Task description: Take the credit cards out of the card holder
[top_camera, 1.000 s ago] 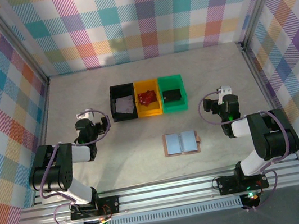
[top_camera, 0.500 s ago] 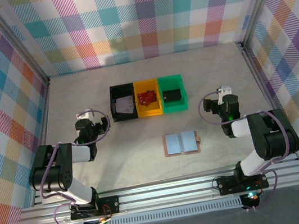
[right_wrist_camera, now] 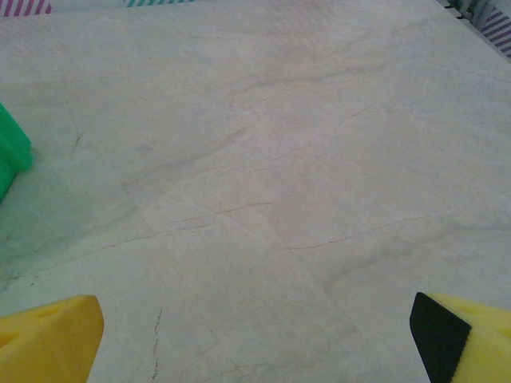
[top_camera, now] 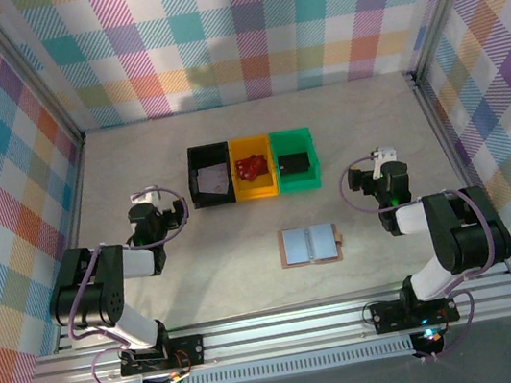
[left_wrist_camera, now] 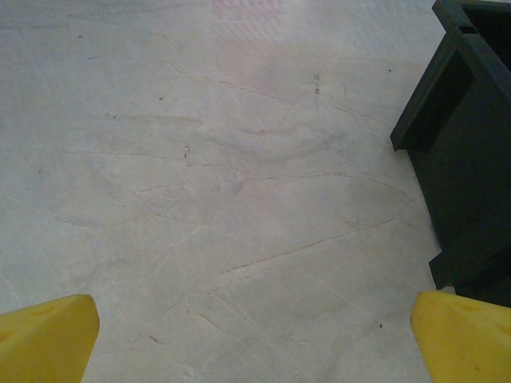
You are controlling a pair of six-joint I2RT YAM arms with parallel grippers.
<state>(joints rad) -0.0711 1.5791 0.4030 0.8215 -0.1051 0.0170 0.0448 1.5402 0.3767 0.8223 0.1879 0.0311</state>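
Card holder (top_camera: 311, 244) spread open on table (top_camera: 201, 278), credit cards (top_camera: 295, 245) apparently inside; left tool (left_wrist_camera: 255, 343) and right tool (right_wrist_camera: 255, 339) wide, empty.

Contents of the card holder (top_camera: 311, 244) are too small to make out.

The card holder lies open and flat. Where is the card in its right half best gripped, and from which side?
Grip its thin edge, coming from above: the right card lies flat in the card holder, so only edges offer a pinch. The right end effector, open, is the nearer one. Which edge is free is too small to tell.
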